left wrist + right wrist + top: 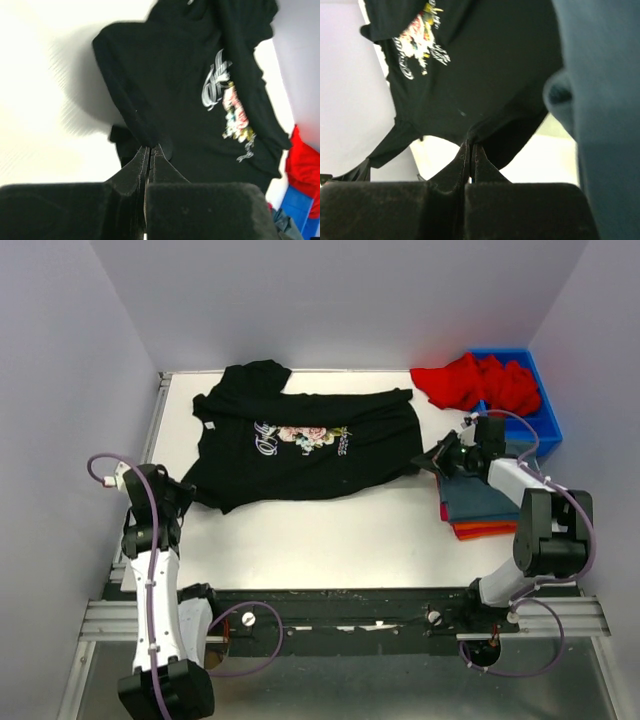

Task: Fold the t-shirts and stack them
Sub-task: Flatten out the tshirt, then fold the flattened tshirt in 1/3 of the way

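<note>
White bench (330, 540) with pale grey walls (350, 300) boxing it in, so that's the workspace, seen from the overhead cam with my bases at 6 o'clock.

The black tee (310, 455) is laid out across the middle and up toward 12, chest print (305, 437) facing up and reading sideways-ish. Both of my jaws are on it. The left jaws are squeezed fully together at about 9 o'clock, with a fold of the black cloth pinched right at the tips. The right jaws are closed the same way at around 3 o'clock, nipping the tee's other edge, and the cloth drapes away from the tips.

Just beside the right jaws, at 3 to 4 o'clock, there's a folded slate-blue tee (480, 498) sitting on top of red and orange cloth (480, 531). Only the red and orange edges peek out.

The red tee (475, 380) is bunched up at 1 o'clock, half in the blue bin (545, 425) and half spilling onto the bench.
</note>
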Motion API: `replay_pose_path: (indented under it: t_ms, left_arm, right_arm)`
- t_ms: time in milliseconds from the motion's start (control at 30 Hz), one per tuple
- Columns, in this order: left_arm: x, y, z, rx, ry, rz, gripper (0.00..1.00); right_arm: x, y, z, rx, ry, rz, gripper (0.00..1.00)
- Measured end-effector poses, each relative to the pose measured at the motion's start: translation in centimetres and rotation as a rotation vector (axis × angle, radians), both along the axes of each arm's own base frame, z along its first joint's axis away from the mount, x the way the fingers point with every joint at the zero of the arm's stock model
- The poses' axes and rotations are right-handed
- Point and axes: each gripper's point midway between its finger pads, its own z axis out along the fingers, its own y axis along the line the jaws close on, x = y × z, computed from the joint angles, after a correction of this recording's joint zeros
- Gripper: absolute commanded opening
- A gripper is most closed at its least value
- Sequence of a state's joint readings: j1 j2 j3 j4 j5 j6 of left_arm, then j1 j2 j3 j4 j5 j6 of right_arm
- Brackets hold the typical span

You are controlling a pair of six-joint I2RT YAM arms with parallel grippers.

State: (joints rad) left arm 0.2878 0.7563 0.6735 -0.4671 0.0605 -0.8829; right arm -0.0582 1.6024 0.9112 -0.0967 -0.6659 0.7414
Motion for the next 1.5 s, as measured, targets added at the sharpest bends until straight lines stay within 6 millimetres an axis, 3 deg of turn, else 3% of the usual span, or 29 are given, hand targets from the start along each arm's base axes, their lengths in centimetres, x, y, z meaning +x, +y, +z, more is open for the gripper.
replay_pose_path:
  t_ms: [100, 200, 433, 567, 767, 867, 1000, 1100, 1200, 1300, 1400, 1467, 1500]
  left_arm:
    - [-2.3, -0.5, -1.9, -0.005, 0.070, 0.000, 0.00]
    - [-4.2, -0.8, -1.8, 0.002, 0.083, 0.013, 0.00]
    - [-7.2, -0.9, 0.7, 0.031, 0.045, 0.052, 0.00]
    - [-8.5, -0.3, 2.1, 0.066, 0.075, 0.080, 0.00]
    - [-10.9, 0.2, 5.7, 0.138, 0.033, 0.124, 0.00]
    - [-11.2, 0.2, 6.7, 0.155, 0.001, 0.125, 0.00]
    - [-9.2, 0.1, 5.2, 0.129, 0.023, 0.088, 0.00]
    - [-6.1, 0.3, 4.6, 0.089, 0.051, 0.068, 0.00]
    - [-2.7, 1.2, 6.7, 0.076, 0.037, 0.069, 0.00]
    - [2.0, 2.4, 12.5, 0.090, -0.056, 0.072, 0.00]
    - [6.7, 3.8, 21.1, 0.129, -0.215, 0.074, 0.00]
    - [8.6, 4.2, 25.7, 0.152, -0.306, 0.074, 0.00]
    - [9.0, 4.4, 27.5, 0.163, -0.346, 0.075, 0.00]
  right_arm:
    - [-1.8, -0.3, -1.1, -0.034, 0.016, -0.006, 0.01]
    - [-3.1, -0.8, -1.1, -0.076, 0.009, -0.019, 0.01]
    - [-5.9, -2.1, -0.5, -0.193, 0.015, -0.065, 0.01]
    - [-7.9, -3.0, -1.9, -0.262, 0.085, -0.072, 0.01]
    - [-10.6, -3.8, -3.5, -0.330, 0.168, -0.059, 0.01]
    - [-11.2, -3.8, -3.2, -0.337, 0.152, -0.050, 0.01]
    - [-10.4, -3.3, -1.7, -0.314, 0.109, -0.037, 0.01]
    - [-7.9, -2.7, 1.4, -0.275, 0.044, -0.031, 0.01]
    - [-3.7, -2.1, 7.4, -0.228, -0.094, -0.036, 0.01]
    - [0.9, -1.8, 15.3, -0.194, -0.267, -0.049, 0.01]
    - [4.6, -1.5, 23.2, -0.169, -0.431, -0.056, 0.01]
    - [6.0, -1.2, 27.5, -0.150, -0.524, -0.051, 0.01]
    - [6.2, -1.1, 28.5, -0.144, -0.544, -0.047, 0.01]
